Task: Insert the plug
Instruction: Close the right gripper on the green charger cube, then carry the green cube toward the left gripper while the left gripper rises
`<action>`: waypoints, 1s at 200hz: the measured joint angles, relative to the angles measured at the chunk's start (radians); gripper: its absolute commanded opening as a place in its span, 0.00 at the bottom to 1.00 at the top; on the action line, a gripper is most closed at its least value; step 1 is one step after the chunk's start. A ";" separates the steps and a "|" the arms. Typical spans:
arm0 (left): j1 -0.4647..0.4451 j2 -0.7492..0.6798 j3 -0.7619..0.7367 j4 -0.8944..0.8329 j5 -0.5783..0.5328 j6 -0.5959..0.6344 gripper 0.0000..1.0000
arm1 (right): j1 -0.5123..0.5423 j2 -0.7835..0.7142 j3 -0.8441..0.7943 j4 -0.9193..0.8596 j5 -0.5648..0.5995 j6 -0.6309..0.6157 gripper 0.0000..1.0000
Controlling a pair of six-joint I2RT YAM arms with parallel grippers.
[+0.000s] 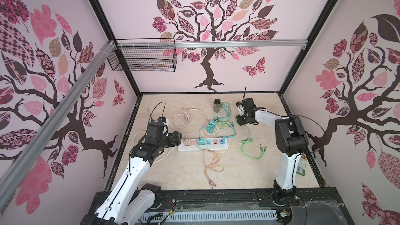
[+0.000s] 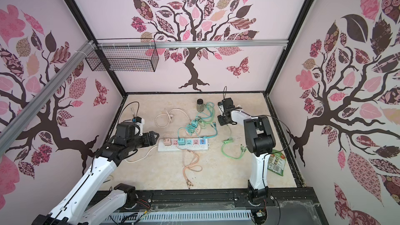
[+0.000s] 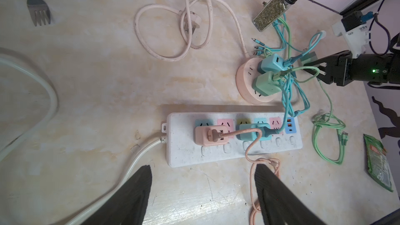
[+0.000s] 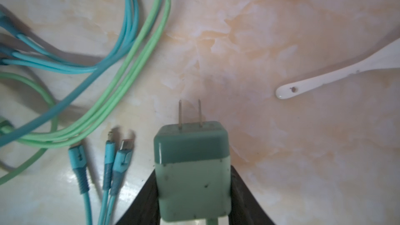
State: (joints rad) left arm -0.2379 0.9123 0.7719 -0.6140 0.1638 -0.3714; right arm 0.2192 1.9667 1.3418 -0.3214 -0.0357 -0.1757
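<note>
Where both top views take in the whole surface (image 1: 173, 169), a white power strip (image 1: 203, 147) is seen lying across its middle, with a round socket block (image 1: 216, 132) just behind it. The left fingers (image 2: 154, 136) are poised at the strip's left end, and the right arm (image 1: 265, 114) is stretched toward the back, to the right of the block.

From the left wrist, the left fingers are shown spread apart with nothing between them. A pink charger (image 3: 211, 136) and a teal charger (image 3: 244, 137) are seated in the strip.

From the right wrist, the green plug (image 4: 192, 180) is shown clamped between the right fingers (image 4: 145, 204), its two prongs bare, near teal cable ends (image 4: 79, 161) and a white spoon (image 4: 324, 77).
</note>
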 measured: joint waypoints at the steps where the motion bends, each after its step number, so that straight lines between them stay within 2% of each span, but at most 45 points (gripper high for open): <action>1: 0.000 0.001 0.000 0.000 0.001 0.000 0.78 | 0.000 -0.003 -0.002 0.001 0.000 0.000 0.34; 40: 0.001 0.049 0.055 0.055 0.106 -0.010 0.79 | 0.000 -0.196 -0.050 0.040 -0.073 0.001 0.32; 89: 0.000 0.132 0.134 0.158 0.312 -0.030 0.79 | 0.056 -0.452 -0.193 0.188 -0.217 -0.033 0.33; 139: -0.019 0.186 0.184 0.237 0.465 -0.079 0.79 | 0.184 -0.543 -0.265 0.256 -0.330 -0.100 0.33; 200: -0.182 0.308 0.309 0.270 0.614 -0.105 0.78 | 0.237 -0.610 -0.274 0.264 -0.416 -0.163 0.34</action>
State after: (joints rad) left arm -0.4194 1.2205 1.0813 -0.3443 0.7780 -0.4763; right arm 0.4561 1.3563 1.0679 -0.0578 -0.4515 -0.3386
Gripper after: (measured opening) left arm 0.786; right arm 0.452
